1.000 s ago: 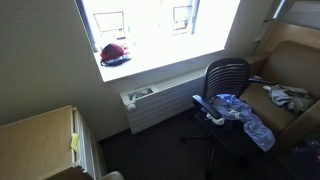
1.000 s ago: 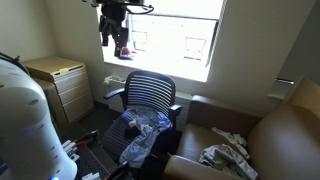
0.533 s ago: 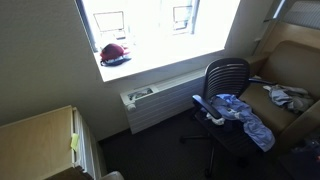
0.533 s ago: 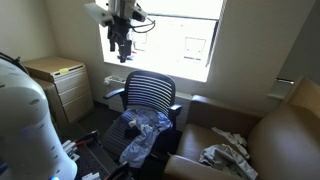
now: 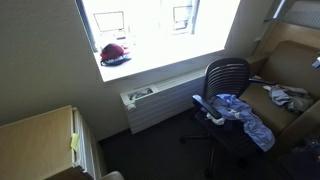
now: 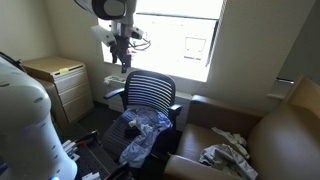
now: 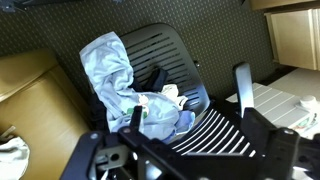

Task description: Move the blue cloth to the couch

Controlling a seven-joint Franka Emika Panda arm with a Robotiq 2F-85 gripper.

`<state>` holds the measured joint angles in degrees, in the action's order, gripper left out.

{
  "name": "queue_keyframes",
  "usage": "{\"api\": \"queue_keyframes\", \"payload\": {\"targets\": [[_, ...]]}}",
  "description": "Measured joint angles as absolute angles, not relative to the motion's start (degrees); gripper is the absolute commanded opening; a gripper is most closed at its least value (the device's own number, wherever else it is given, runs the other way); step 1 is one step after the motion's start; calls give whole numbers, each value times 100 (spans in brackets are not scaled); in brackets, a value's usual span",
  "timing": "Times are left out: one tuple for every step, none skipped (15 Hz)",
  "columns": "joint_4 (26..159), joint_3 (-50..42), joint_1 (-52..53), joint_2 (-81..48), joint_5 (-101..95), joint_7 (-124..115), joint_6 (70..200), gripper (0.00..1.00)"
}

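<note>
Light-blue soft cloth with paler white patches (image 6: 140,135) is seen draped over the seat of the black mesh-backed office chair (image 6: 150,92), below the hand (image 6: 123,60). The hand is spread wide, with nothing gripped. The tan-brown upholstered couch (image 6: 275,140) is seen well apart from the hand, past the chair.

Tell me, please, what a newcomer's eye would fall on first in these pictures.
First the blue cloth, draped over the seat of the black chair below the bright window. Then the arm's open pincer hanging in the air above the chair, and the tan couch beside it with a grey-white cloth on its cushion.
</note>
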<state>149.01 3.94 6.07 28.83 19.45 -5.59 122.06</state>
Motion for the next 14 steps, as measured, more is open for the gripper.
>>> {"api": "queue_keyframes", "payload": {"targets": [[14900,395,606,2912,1893,-570,12184,100],[14905,399,600,2918,1802,-609,12189,100],[14938,417,579,2898,1711,-701,12295,100],[15020,443,570,2822,1690,-832,12562,100],[15147,497,575,2672,1728,-954,12973,100],[15268,578,590,2450,1786,-1095,13432,100],[15352,669,633,2170,1869,-1220,13920,100],[15387,761,694,1857,1928,-1340,14407,100],[15382,847,753,1508,1943,-1483,14890,100],[15360,919,779,1160,1927,-1655,15304,100],[15330,963,778,805,1850,-1882,15632,100],[15284,964,767,465,1723,-2124,15828,100],[15249,954,763,256,1681,-2175,15907,100],[15229,948,763,201,1681,-2171,15914,100]]}}
